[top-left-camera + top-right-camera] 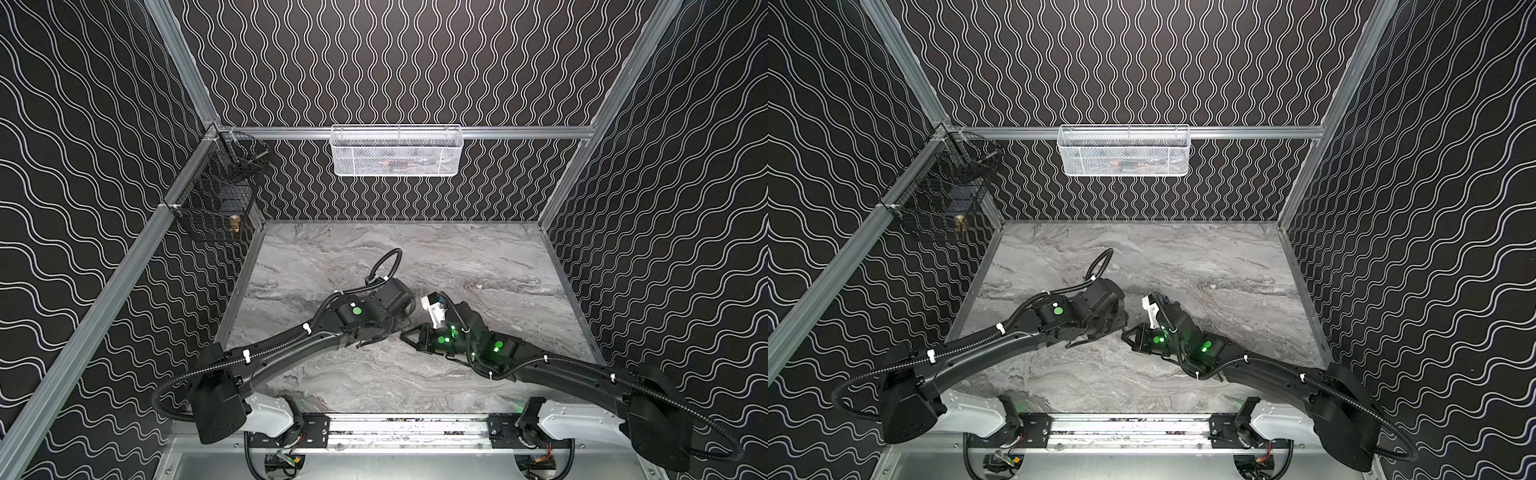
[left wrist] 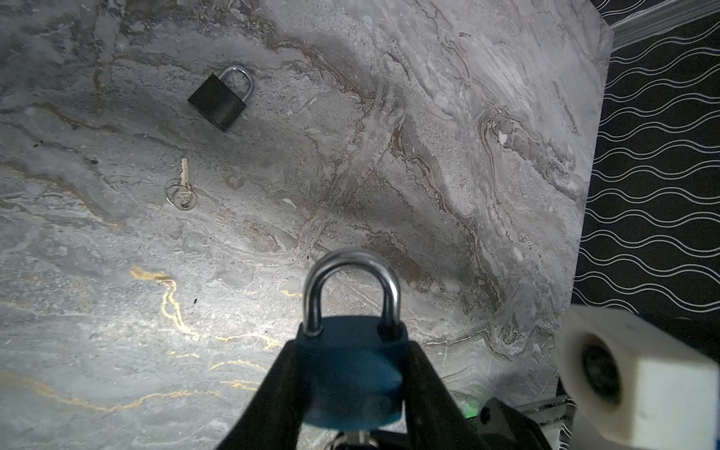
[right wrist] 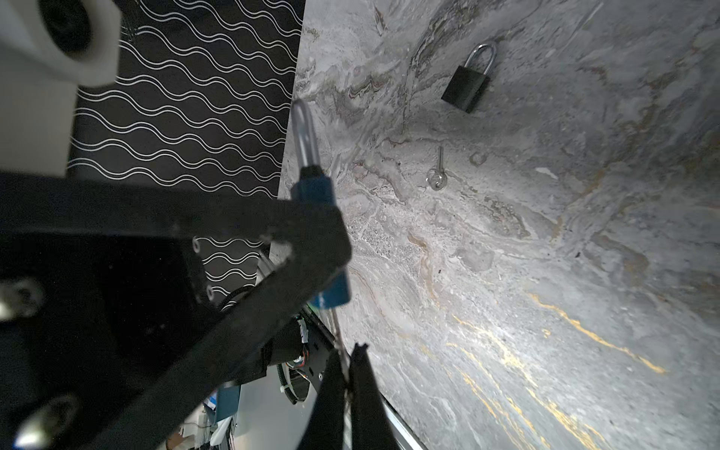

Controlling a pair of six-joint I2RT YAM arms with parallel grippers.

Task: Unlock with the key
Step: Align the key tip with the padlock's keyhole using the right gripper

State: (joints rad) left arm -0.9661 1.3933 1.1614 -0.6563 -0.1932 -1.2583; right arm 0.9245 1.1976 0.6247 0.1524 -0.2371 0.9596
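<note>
Blue padlock (image 2: pixel 350 382), silver shackle (image 2: pixel 350 259) seated, is clamped in the left gripper (image 2: pixel 350 350); the right gripper (image 3: pixel 348 356) pinches its key (image 2: pixel 360 437).

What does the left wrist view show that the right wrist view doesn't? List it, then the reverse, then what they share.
Left wrist only: the blue padlock face-on, both shackle legs seated in its body, clamped between the fingers of the left gripper.
Right wrist only: that padlock edge-on, and the right gripper shut on a thin key that seems to run to the padlock's underside.
Both: the black padlock and the loose key, lying apart on the marble table.
</note>
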